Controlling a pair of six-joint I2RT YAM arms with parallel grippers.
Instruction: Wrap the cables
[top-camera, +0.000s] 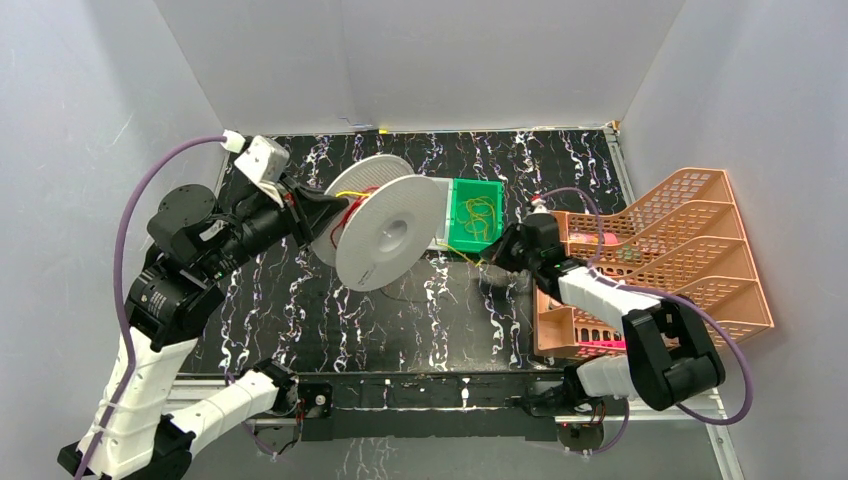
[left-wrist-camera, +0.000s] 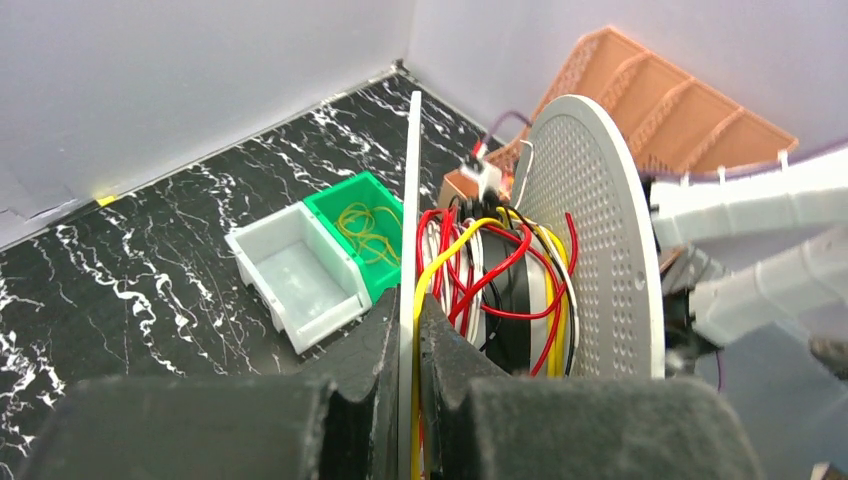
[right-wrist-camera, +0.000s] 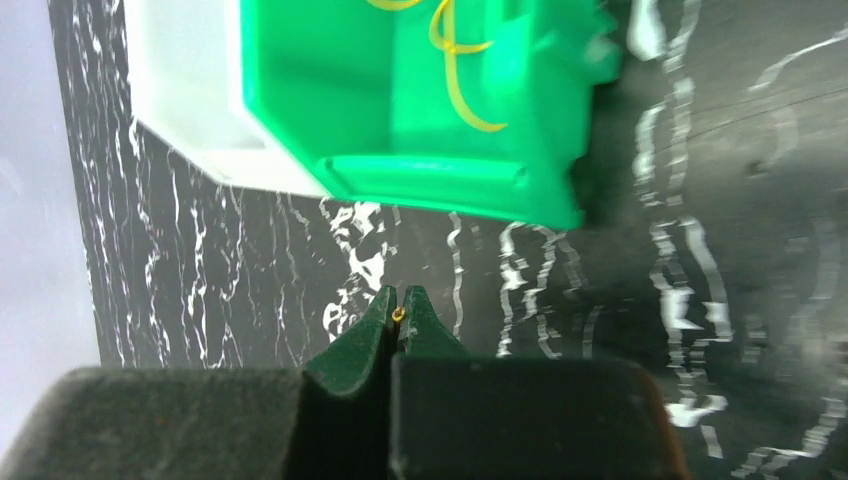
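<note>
Cable end (right-wrist-camera: 398, 314), yellow, is pinched between the closed fingers of the right hand (right-wrist-camera: 399, 303), low over the surface (right-wrist-camera: 600, 280) beside the green bin (right-wrist-camera: 420, 110), where more cables (right-wrist-camera: 455, 70) lie looped. The left hand (left-wrist-camera: 408, 318) is clamped on one flange of the spool (left-wrist-camera: 590, 230), which carries yellow, red and white windings.

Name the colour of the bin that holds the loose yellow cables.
Green; the bin shows best in the left wrist view.
</note>
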